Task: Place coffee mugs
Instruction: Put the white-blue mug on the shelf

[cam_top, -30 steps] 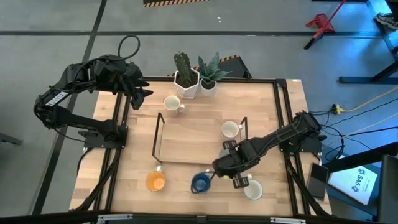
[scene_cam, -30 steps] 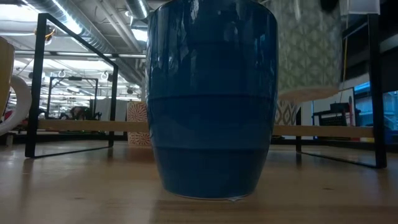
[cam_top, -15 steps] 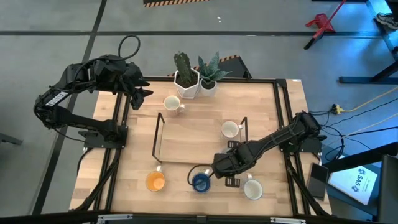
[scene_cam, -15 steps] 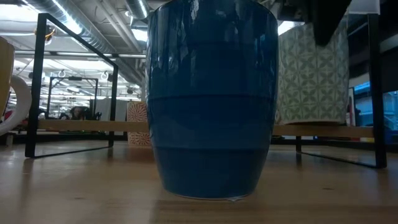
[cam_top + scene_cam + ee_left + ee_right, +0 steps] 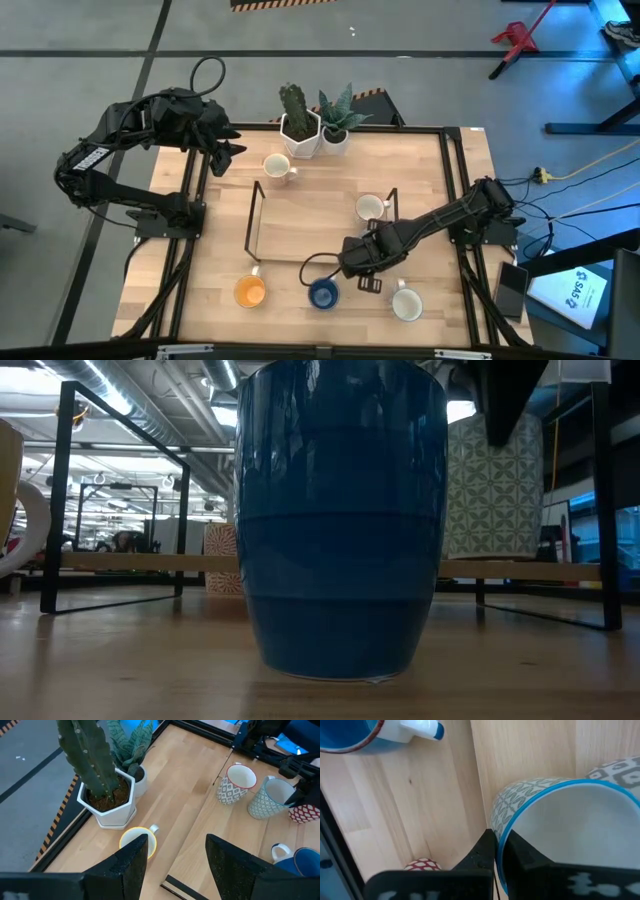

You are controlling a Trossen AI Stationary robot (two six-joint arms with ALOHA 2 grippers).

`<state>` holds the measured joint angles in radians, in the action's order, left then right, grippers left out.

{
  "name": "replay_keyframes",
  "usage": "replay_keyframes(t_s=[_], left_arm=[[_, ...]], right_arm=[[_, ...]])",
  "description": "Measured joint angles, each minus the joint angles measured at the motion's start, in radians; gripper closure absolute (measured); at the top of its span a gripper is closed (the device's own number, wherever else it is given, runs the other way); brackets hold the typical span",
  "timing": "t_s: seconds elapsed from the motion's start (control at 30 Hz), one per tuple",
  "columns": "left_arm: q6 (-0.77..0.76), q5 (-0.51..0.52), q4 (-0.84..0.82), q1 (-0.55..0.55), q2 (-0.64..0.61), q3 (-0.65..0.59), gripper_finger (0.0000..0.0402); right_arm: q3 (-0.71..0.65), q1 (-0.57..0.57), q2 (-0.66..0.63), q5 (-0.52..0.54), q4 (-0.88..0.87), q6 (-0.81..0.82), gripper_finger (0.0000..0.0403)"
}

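Note:
My right gripper (image 5: 352,262) hangs over the table's near middle, shut on a green-patterned mug with a blue rim (image 5: 560,820), which the low view shows behind the blue mug (image 5: 340,520). The blue mug (image 5: 322,293), an orange mug (image 5: 250,291) and a white mug (image 5: 407,303) stand on their bases along the near edge. A red-rimmed patterned mug (image 5: 370,208) and a cream mug (image 5: 277,167) stand farther back. A red-patterned mug (image 5: 305,812) shows beside the right arm. My left gripper (image 5: 225,150) waits open over the far-left corner. My right gripper holds the green-patterned mug by its blue rim (image 5: 501,832), the wall pinched with one finger (image 5: 482,855) outside and the other inside the cup. The fingers come from above, pointing down. The mug (image 5: 495,490) stands upright on the rack's wooden shelf below them, clear of the table.
A black wire-frame rack (image 5: 255,215) stands in the table's middle, its posts (image 5: 62,490) showing in the low view. Two white plant pots (image 5: 300,135) with a cactus and a leafy plant sit at the far edge. Black rails (image 5: 455,180) border the table.
My right gripper has moved a little toward the far edge, away from the white mug at the near edge. It holds the green-patterned mug, which was already in the low view behind the blue mug.

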<state>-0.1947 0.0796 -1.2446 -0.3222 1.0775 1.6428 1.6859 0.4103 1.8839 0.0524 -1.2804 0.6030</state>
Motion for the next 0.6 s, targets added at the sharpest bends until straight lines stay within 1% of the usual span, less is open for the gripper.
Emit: replay_keyframes(t_s=[0.2, 0.37, 0.5, 0.6], left_arm=[[-0.004, 0.0, 0.0, 0.0, 0.0, 0.0, 0.0208], [-0.004, 0.0, 0.0, 0.0, 0.0, 0.0, 0.0208], [-0.004, 0.0, 0.0, 0.0, 0.0, 0.0, 0.0208], [-0.004, 0.0, 0.0, 0.0, 0.0, 0.0, 0.0208]], right_arm=[[-0.002, 0.0, 0.0, 0.0, 0.005, 0.003, 0.0403], [-0.031, 0.0, -0.002, -0.004, 0.039, 0.02, 0.04], [-0.037, 0.0, -0.004, 0.008, 0.043, 0.026, 0.0377], [-0.041, 0.0, -0.001, -0.006, 0.04, 0.04, 0.0357]])
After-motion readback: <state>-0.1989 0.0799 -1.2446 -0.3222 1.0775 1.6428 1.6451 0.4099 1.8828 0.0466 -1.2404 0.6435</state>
